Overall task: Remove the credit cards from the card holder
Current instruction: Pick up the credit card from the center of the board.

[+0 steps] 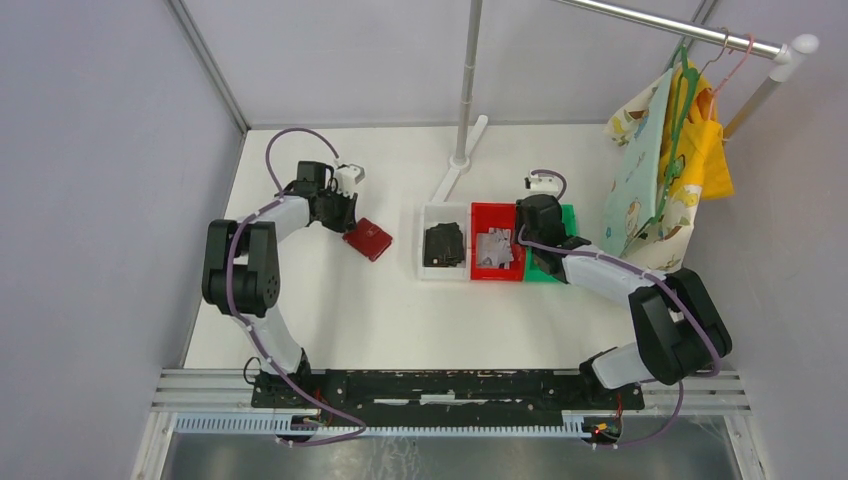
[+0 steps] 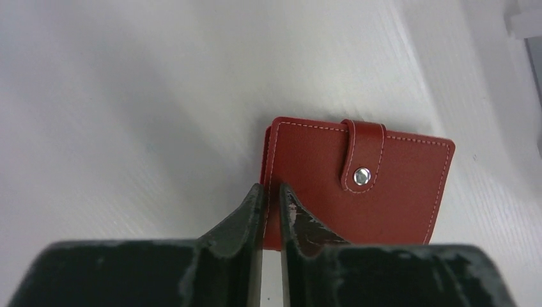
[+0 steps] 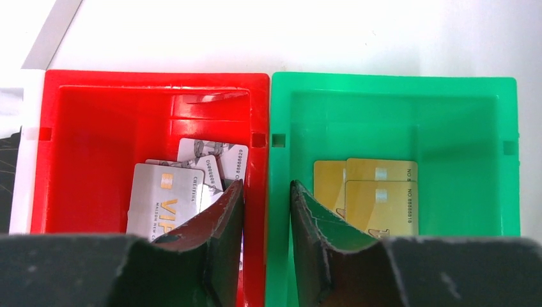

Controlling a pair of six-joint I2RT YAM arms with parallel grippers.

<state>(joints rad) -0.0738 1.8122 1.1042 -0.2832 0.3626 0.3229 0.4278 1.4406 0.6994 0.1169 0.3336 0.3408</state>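
1. Red card holder (image 2: 383, 198) lies flat on the white table (image 1: 330, 320). It is folded shut with the snap tab (image 2: 362, 157) buttoned. In the top view it sits left of centre, well apart from the bins.
2. Your left gripper (image 2: 271, 190) has its fingers almost pressed together, leaving only a thin slit with nothing pinched. The tips are at the holder's left edge.
3. Your right gripper (image 3: 267, 192) is slightly spread and empty, straddling the wall between the red bin (image 3: 96, 115) and the green bin (image 3: 447, 115).
4. The credit cards are sorted: silvery-grey cards (image 3: 167, 198) in the red bin, golden cards (image 3: 380, 192) in the green bin, dark cards (image 1: 443, 245) in the white bin (image 1: 445, 212). You can't tell if any remain inside the shut holder.
5. Risk: if you push the left tips forward while they are together, you likely shove the holder across the smooth table instead of gripping it.
6. Risk: if you drop the right gripper straight down, a finger may land on the bin wall, tip a bin and spill the cards.
7. Risk: with the snap buttoned, tugging the cover probably lifts the whole holder rather than opening it.
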